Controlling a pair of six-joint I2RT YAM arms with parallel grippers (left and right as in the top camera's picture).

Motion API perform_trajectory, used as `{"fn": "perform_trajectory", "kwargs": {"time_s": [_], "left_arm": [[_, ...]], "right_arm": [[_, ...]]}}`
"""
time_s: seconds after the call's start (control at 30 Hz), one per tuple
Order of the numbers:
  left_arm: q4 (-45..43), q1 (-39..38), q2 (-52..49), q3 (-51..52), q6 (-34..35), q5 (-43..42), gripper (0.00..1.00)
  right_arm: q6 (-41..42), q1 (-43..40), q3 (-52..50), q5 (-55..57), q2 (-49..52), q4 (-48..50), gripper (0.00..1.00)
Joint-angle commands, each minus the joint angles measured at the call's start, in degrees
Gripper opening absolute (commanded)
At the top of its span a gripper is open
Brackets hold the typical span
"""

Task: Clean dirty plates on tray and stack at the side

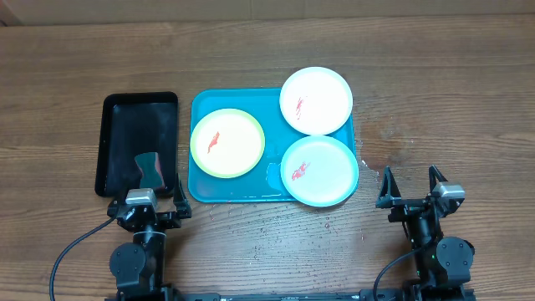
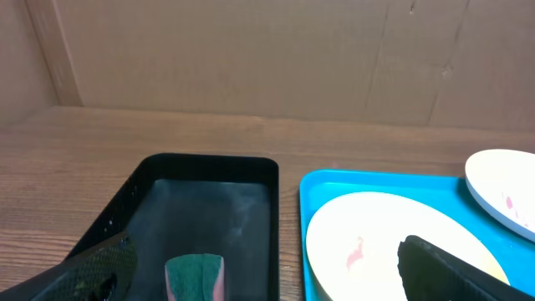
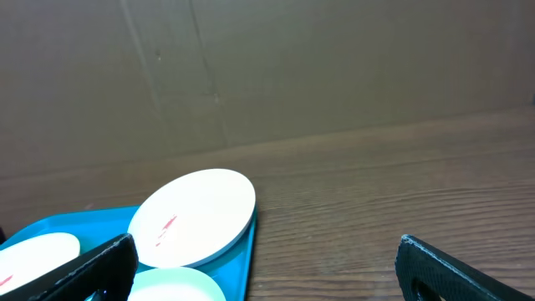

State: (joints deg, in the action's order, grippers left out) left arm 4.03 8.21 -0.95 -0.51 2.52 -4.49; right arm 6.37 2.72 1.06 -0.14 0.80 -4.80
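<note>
Plates, round, shallow, smooth plastic: pale yellow plate (image 1: 227, 143), white plate (image 1: 315, 100), pale blue plate (image 1: 319, 170), each red-smeared, lying flat on the turquoise rectangular plastic tray (image 1: 199, 186), whose long axis runs side to side across the wood-grain bench (image 1: 435, 84). I see the left gripper (image 1: 147, 205) and right gripper (image 1: 411, 194) with jaws spread wide, empty.

Top-down overhead; low, forward-facing wrist views.

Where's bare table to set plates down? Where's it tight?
Biggest free patch: bare table right of the tray, from the white plate and blue plate to its edge, beyond the right claw. Strip behind both trays also free. Tight: the tray itself, and the slot between it and the black tray.
</note>
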Motion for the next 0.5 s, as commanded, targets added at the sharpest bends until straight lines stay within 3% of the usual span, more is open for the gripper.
{"fn": "perform_trajectory", "kwargs": {"time_s": [0.0, 0.33, 0.47], "left_arm": [[0.2, -0.5, 0.7, 0.2, -0.9, 0.4, 1.00], [0.2, -0.5, 0.7, 0.2, -0.8, 0.3, 1.00], [-1.5, -0.5, 0.7, 0.2, 3.1, 0.0, 1.00]], "right_arm": [[-0.4, -0.2, -0.6, 0.9, -0.6, 0.0, 1.00], [-0.2, -0.2, -0.6, -0.6, -0.6, 0.4, 1.00], [1.5, -0.2, -0.6, -1.5, -0.6, 0.3, 1.00]]}}
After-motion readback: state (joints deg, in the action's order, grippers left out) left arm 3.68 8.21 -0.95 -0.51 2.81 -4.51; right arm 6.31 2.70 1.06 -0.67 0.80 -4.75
